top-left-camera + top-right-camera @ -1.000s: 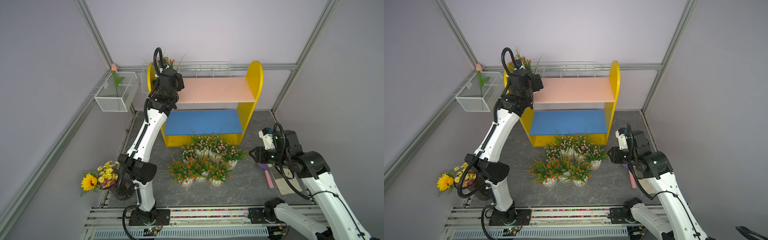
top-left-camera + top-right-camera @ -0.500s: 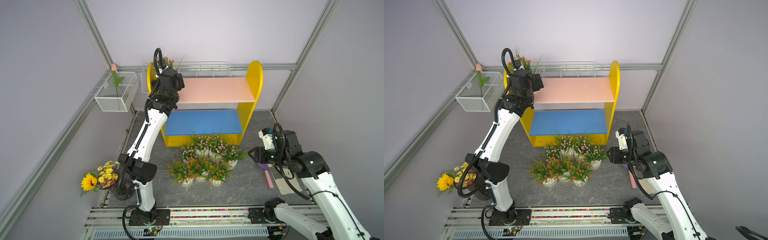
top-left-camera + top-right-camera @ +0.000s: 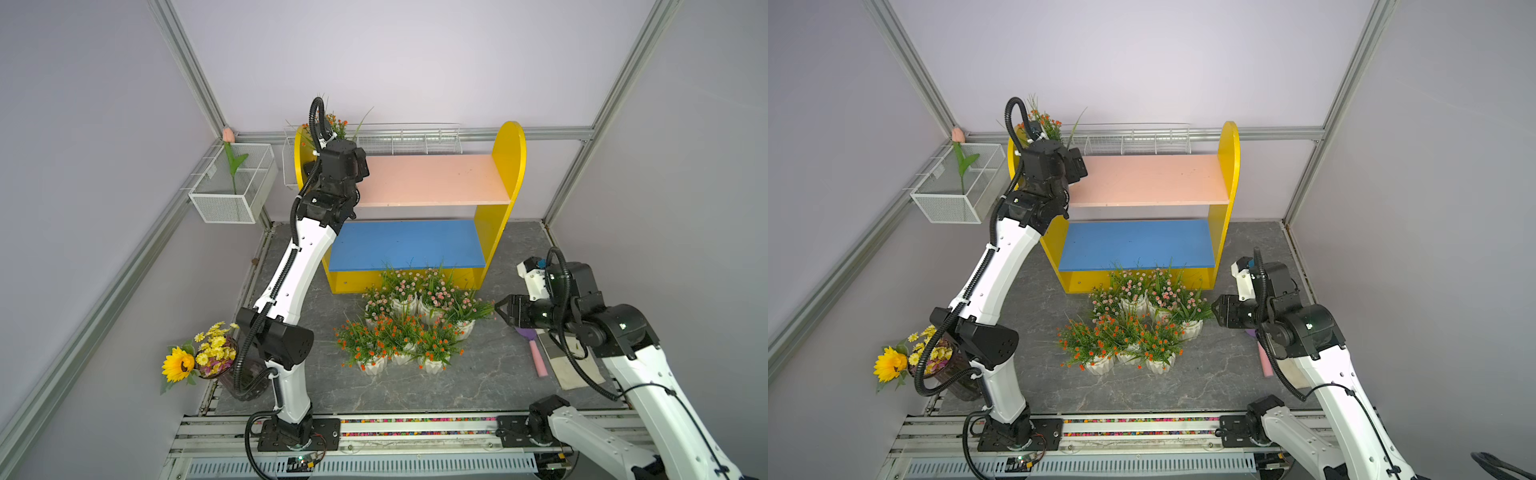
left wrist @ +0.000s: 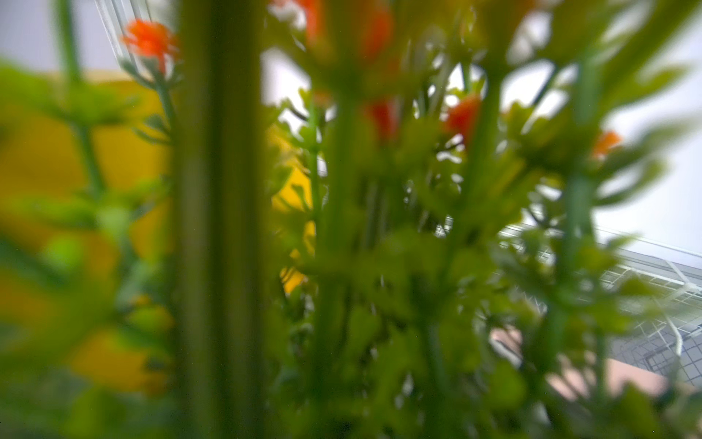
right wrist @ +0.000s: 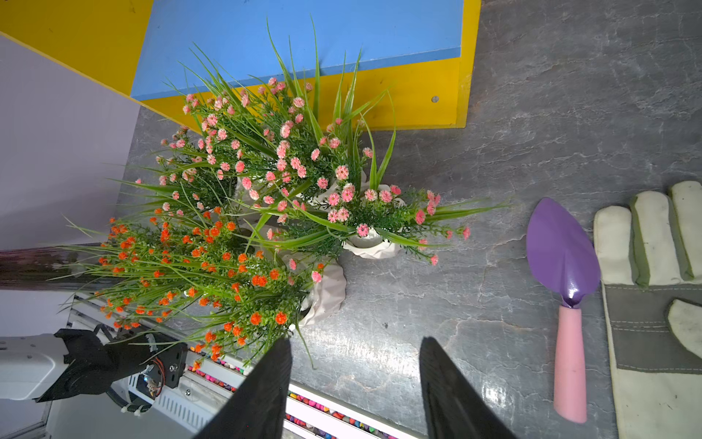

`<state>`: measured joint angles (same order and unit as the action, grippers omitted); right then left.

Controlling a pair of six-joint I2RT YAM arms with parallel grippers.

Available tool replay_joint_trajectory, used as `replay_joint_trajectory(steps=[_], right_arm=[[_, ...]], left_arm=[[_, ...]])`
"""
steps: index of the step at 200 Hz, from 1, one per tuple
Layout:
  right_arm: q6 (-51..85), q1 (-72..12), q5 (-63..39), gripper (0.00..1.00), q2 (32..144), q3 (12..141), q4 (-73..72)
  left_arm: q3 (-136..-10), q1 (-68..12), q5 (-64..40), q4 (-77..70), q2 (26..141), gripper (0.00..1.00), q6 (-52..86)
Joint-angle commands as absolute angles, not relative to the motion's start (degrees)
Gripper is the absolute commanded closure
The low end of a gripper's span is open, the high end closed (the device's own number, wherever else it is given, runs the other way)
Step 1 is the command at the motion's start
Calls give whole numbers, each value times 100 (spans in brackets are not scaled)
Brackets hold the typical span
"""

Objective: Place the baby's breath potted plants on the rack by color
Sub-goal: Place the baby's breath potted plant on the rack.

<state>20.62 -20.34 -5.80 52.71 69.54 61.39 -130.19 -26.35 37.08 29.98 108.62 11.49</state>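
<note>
The rack (image 3: pixel 509 145) stands at the back, with a pale pink upper board (image 3: pixel 432 178) and a blue lower board (image 3: pixel 407 245). Only the lower board shows bare in both top views. Sprigs of an orange baby's breath plant (image 3: pixel 334 122) rise behind my left wrist at the upper board's left end. Its pot is hidden, and the same sprigs (image 4: pixel 461 116) fill the left wrist view and hide the jaws. On the floor before the rack stand several pink plants (image 3: pixel 415 291) and three orange ones (image 3: pixel 395 336). My right gripper (image 5: pixel 355 342) hovers open and empty beside the rightmost pink pot (image 5: pixel 374 245).
A purple trowel with a pink handle (image 5: pixel 566 266) and a work glove (image 5: pixel 653 304) lie on the floor right of the plants. A wire basket with a tulip (image 3: pixel 232 195) hangs on the left wall. A sunflower bouquet (image 3: pixel 195 357) stands by the left arm's base.
My right gripper's fingers have spread wider while the arm stayed beside the pink plants. The left arm has hardly moved at the rack's upper left.
</note>
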Motion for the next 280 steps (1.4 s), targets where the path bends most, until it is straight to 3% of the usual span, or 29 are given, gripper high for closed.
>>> replay_joint_trajectory(steps=[1,85,209,280], right_arm=[[2115,-2019,-573,40,5199,6847,6030],[2092,-2018,-554,33,5212,6843,6003],[2022,-2015,-446,29,5309,6847,5976],[2179,-1984,-341,31,5169,6314,6078]], left_arm=[[-12964,-2672,4066,3161,10613,0,1171],[-12948,-2877,4447,3402,10447,0,984],[-12349,-3368,4047,3695,9888,0,857],[-10228,-4297,3504,2946,8474,0,618]])
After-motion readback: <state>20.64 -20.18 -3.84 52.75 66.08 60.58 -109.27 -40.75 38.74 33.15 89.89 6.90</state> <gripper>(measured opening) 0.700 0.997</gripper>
